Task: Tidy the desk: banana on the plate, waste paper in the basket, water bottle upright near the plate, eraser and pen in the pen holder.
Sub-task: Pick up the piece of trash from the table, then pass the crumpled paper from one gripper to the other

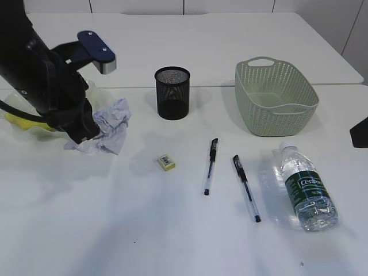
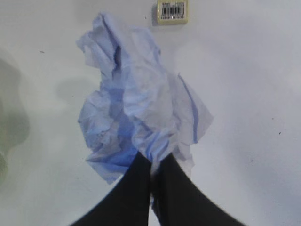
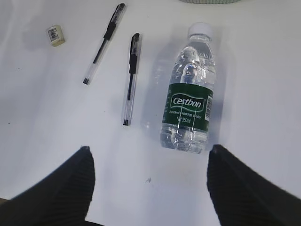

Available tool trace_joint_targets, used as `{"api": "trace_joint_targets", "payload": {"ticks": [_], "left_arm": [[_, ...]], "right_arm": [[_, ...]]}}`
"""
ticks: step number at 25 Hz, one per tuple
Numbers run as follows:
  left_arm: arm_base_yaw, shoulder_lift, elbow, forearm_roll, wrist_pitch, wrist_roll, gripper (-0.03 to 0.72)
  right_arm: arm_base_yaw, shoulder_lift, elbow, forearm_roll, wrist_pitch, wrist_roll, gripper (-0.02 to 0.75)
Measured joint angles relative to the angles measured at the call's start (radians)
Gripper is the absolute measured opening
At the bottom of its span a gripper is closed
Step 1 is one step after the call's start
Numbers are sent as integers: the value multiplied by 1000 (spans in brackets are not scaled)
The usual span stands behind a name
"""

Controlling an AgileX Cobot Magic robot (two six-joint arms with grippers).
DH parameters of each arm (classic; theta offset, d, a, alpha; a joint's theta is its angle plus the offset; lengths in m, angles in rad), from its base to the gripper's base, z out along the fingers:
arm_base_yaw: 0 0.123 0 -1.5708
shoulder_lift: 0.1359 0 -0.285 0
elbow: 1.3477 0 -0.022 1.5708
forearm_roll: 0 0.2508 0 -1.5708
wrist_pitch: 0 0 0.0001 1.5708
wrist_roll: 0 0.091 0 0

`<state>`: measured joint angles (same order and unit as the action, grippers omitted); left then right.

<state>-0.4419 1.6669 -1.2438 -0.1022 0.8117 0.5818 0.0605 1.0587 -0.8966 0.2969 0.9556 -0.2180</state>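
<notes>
My left gripper (image 1: 86, 135) (image 2: 151, 162) is shut on the near edge of the crumpled blue-white waste paper (image 1: 110, 129) (image 2: 141, 108), at the table's left. A yellow banana (image 1: 20, 122) shows behind that arm on a pale plate (image 1: 40, 133), mostly hidden. The small eraser (image 1: 166, 163) (image 2: 172, 12) (image 3: 56, 35) lies mid-table. Two pens (image 1: 211, 165) (image 1: 246, 187) (image 3: 104, 42) (image 3: 131, 77) lie right of it. The water bottle (image 1: 305, 187) (image 3: 190, 110) lies on its side. My right gripper (image 3: 148, 165) stands open, well above the table to the right of the bottle, holding nothing.
The black mesh pen holder (image 1: 172, 92) stands at the back centre. The green woven basket (image 1: 275, 95) sits at the back right, beyond the bottle's cap. A dark part of the right arm (image 1: 360, 132) shows at the right edge.
</notes>
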Motion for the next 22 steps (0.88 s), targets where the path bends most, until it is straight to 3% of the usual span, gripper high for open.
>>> {"api": "trace_joint_targets", "payload": {"ticks": [7, 17, 22], "left_arm": [[0, -147, 0, -94, 29, 0, -5], [0, -248, 0, -424, 68, 0, -5], [-36, -248, 0, -447, 68, 0, -5]], "right_arm": [[0, 0, 0, 5, 0, 0, 552], [0, 0, 0, 44, 0, 0, 552], [0, 0, 0, 87, 0, 0, 552]]}}
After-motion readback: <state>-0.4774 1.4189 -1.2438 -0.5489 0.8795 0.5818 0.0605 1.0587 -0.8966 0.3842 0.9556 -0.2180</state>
